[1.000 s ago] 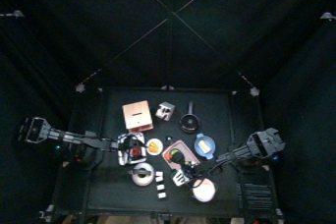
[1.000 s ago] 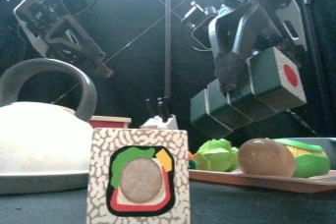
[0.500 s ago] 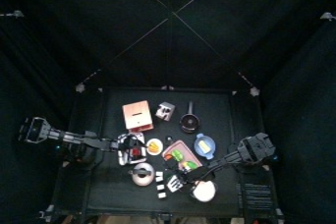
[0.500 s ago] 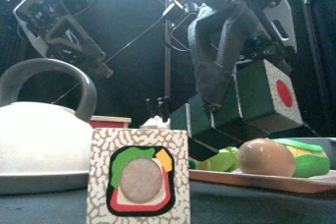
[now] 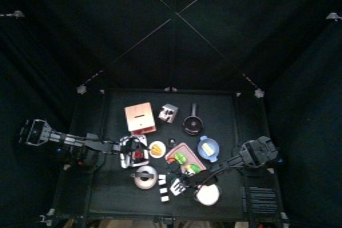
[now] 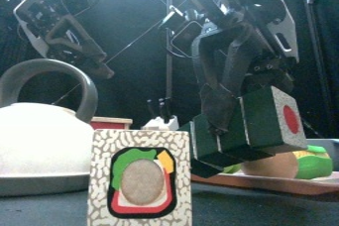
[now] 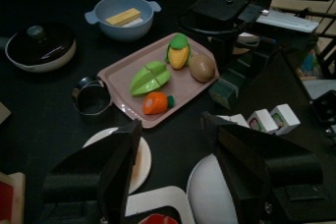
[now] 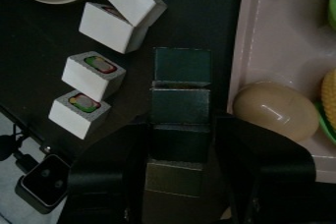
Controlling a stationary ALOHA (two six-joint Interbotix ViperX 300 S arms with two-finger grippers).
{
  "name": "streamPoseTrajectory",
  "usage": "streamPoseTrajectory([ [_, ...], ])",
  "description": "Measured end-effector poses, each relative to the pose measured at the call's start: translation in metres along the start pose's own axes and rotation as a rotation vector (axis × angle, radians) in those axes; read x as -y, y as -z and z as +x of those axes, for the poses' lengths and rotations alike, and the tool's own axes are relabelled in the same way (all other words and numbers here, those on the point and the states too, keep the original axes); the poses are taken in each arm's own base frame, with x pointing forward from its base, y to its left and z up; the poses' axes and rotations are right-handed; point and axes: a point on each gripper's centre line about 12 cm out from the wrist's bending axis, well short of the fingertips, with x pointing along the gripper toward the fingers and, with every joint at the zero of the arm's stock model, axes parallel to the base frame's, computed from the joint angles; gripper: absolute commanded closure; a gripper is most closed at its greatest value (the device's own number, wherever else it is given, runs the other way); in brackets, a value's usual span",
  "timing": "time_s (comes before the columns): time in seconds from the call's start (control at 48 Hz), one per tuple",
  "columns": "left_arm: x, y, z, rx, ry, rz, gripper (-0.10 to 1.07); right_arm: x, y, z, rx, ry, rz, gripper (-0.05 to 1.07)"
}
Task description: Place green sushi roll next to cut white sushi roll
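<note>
Jaws of the right hand [image 8: 184,110] stand apart, holding the green sushi roll [image 7: 148,78].

We see a pink tray [image 7: 126,77] bearing a bright green vegetable [image 7: 147,77], an orange piece [image 7: 156,102] and a tan oval [image 7: 203,66].
</note>
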Motion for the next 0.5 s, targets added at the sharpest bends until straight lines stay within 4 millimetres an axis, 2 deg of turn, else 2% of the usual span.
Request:
streamPoseTrajectory([
  [0.5,-0.0004,0.0,0.0,0.0,-0.001,-0.001,0.09,0.0006,-0.0001,0.0005,-0.012,0.04,0.001,0.15],
])
